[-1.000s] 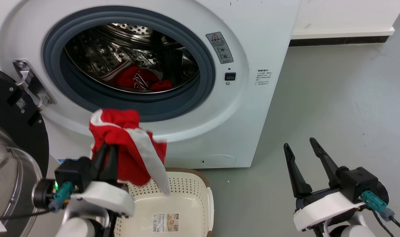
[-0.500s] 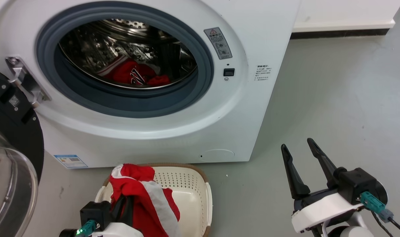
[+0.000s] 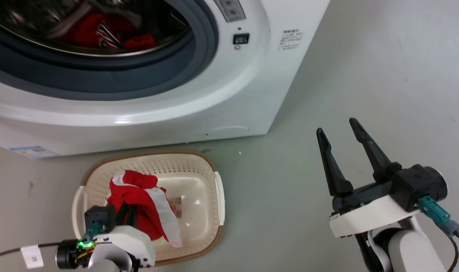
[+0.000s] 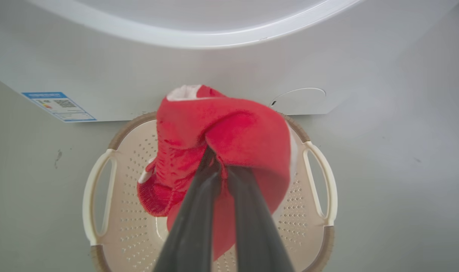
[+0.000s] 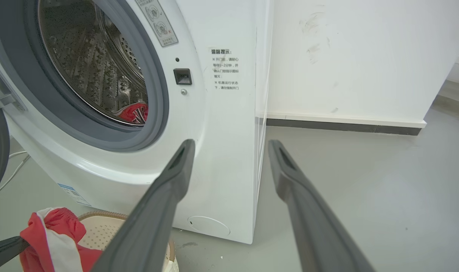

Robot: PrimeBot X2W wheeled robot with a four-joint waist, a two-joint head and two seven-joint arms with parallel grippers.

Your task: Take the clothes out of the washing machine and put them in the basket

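Left hand [image 4: 218,162], clamped on red striped garment [image 3: 138,196], has lowered it into basket [image 3: 150,154]; release likely comes next. Right hand [image 3: 336,125] spread, idle.

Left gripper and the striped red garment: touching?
Touching. In the left wrist view the left gripper is pinched shut on a fold of the striped red garment, over the basket.

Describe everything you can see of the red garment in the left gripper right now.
The garment is soft, bright red, knit-looking fabric with a broad white stripe, bunched and crumpled. The left gripper pinches it, jaws shut on a fold. It droops inside the basket; contact with the bottom is unclear.
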